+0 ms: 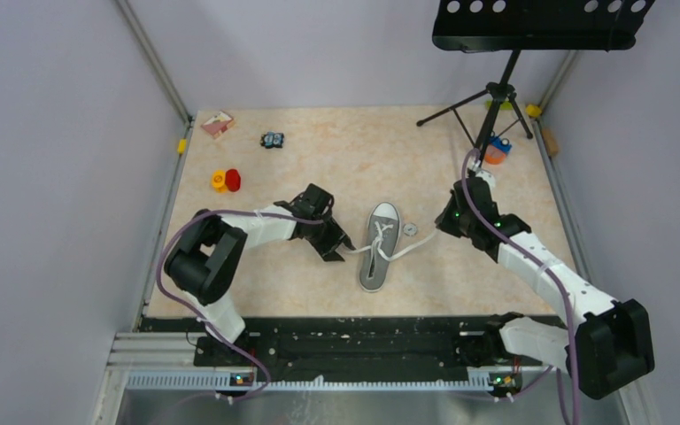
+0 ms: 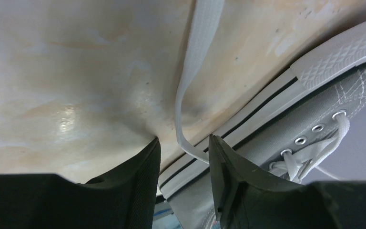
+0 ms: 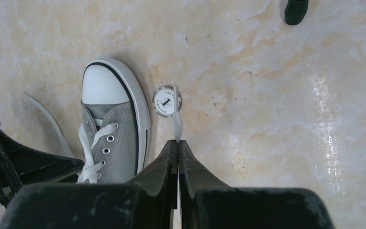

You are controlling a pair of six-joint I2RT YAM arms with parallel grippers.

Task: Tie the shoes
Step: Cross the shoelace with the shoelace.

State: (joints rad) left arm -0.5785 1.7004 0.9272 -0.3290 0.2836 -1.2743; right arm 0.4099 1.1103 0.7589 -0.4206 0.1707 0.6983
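While the sneaker lies on the counter between your arms, your right gripper is clamped on one lace end. Your left gripper stands half-open, straddling the other lace beside the sole.

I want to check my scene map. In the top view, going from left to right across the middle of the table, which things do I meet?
yellow piece → red piece → left claw → sneaker → white disc → right claw
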